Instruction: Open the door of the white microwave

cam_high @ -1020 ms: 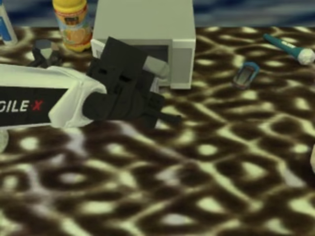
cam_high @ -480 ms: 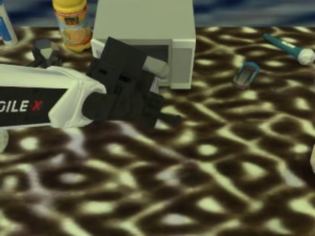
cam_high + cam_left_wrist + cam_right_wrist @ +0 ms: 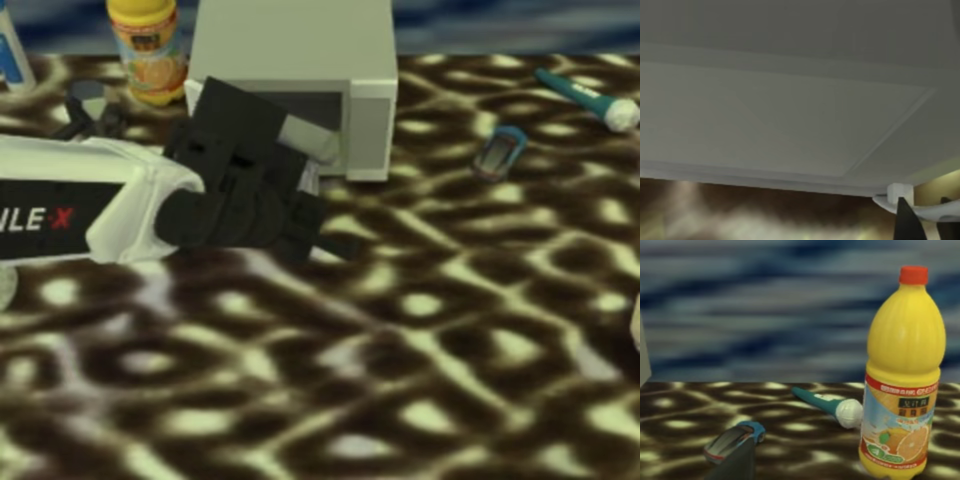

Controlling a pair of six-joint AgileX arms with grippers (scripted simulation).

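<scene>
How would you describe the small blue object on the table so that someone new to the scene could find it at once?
Start at the white microwave, the largest object, at the back of the table. To its right, between it and the teal-handled microphone, lies a small blue toy car. It is the only blue, car-shaped item, with a grey top and a red trim.

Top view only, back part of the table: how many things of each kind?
white microwave: 1
orange juice bottle: 1
white and blue bottle, cut by the edge: 1
teal tool with white head: 1
small blue car: 1
dark grey object, unclear: 1
Total: 6
</scene>
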